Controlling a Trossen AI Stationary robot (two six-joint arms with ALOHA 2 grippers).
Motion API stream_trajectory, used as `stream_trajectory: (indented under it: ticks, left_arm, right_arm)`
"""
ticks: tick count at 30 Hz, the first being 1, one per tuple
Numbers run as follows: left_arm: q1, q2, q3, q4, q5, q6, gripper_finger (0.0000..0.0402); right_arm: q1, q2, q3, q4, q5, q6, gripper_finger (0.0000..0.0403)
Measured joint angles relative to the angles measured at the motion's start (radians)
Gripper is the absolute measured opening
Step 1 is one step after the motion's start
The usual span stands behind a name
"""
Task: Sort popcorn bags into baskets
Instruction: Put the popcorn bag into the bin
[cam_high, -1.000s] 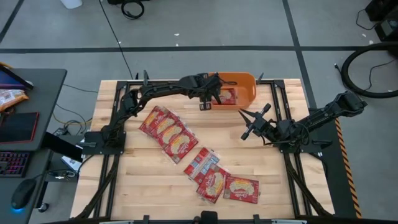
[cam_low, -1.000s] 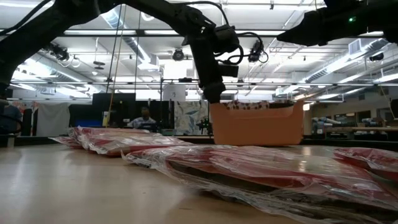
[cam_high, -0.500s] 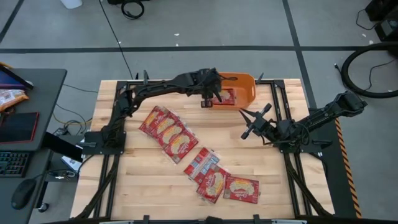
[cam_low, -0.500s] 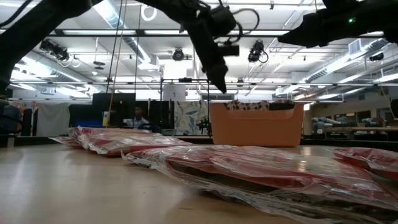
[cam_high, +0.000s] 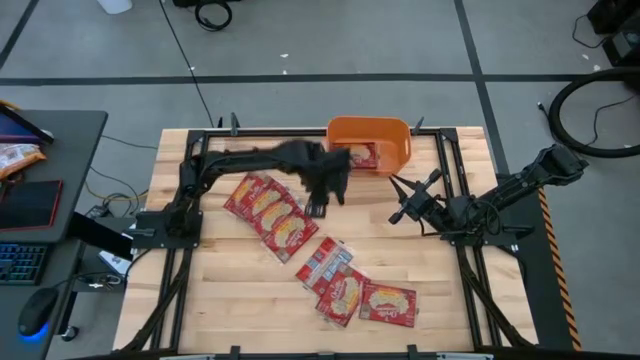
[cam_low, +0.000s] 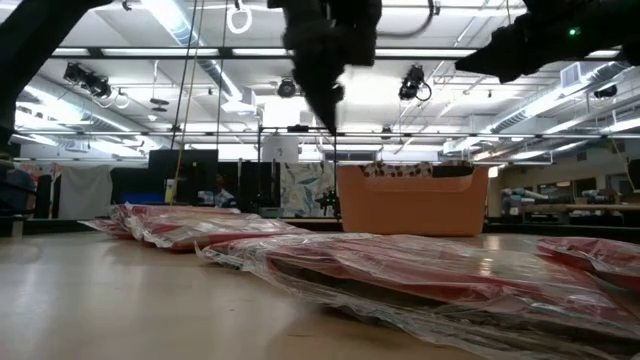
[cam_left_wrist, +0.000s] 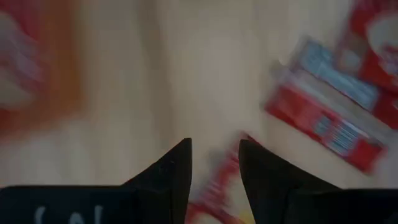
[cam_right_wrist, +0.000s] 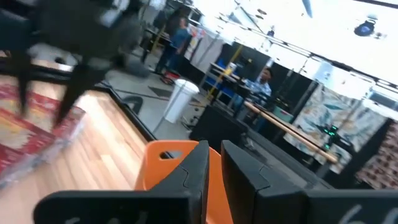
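The left tool (cam_high: 322, 195) hangs over the bare wood near the centre of the worktop (cam_high: 230, 290), at about 7 o'clock from the orange basket (cam_high: 398, 136). In the left wrist view its two fingers (cam_left_wrist: 171, 171) stand spread with nothing between them, though that view is smeared, so the gap is hard to judge closely.

The basket sits at the 12 o'clock edge of the worktop, and one popcorn bag (cam_high: 362, 156) lies flat inside it. A fanned row of red popcorn bags (cam_high: 270, 212) lies at about 9 o'clock from the worktop's centre, just beside the left tool. A second cluster of bags (cam_high: 350, 287) lies toward 6 o'clock, overlapping one another.

The right tool (cam_high: 408, 200) waits at about 3 o'clock, above the wood and well apart from both clusters; its fingers (cam_right_wrist: 189, 171) are nearly pressed together, with only a thin slit between them, and they hold nothing.
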Motion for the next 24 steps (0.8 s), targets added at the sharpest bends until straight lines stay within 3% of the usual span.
stream_trajectory:
  ticks: [4,9,12,18,24]
  left_arm:
    - [-0.053,-0.001,-0.073,-0.149,0.003,-0.117,0.0137]
    - [-0.107,-0.015,-0.255,-0.15,0.0,-0.129,0.0137]
    - [-0.118,-0.061,-0.364,-0.136,0.001,-0.127,0.0137]
    - [-0.053,-0.233,-0.567,-0.043,-0.005,-0.191,0.0137]
    - [0.078,-0.411,-0.795,0.13,-0.023,-0.299,0.0137]
  right_arm:
    - [-0.028,0.0,-0.009,-0.001,-0.091,0.022,0.0048]
    - [-0.064,0.0,-0.012,-0.009,-0.184,0.07,0.0048]
    - [-0.07,0.0,-0.013,-0.022,-0.188,0.089,0.0048]
    - [-0.077,0.0,-0.013,-0.037,-0.189,0.091,0.0048]
    - [-0.111,0.0,-0.013,-0.039,-0.26,0.122,0.0048]
